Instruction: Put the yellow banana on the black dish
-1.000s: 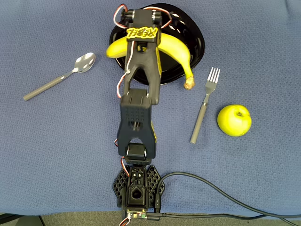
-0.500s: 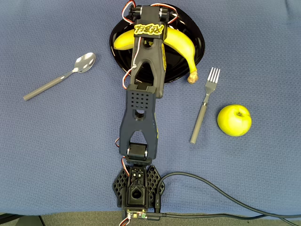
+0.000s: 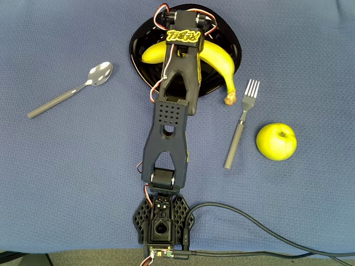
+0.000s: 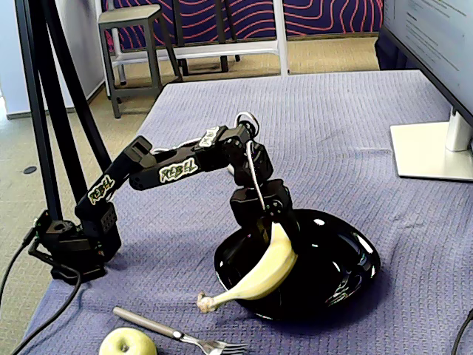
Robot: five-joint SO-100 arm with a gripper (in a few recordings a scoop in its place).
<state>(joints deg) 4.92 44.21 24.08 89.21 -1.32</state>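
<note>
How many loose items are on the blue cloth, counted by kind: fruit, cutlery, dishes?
Fruit: 2, the yellow banana and a yellow-green apple.
Cutlery: 2, a spoon and a fork.
Dishes: 1, the black dish.
Total: 5.

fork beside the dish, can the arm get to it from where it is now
Probably yes. The fork lies on open cloth right of the black dish in the overhead view, with nothing on it. But the gripper seems shut on the yellow banana, so it must let go first.
</note>
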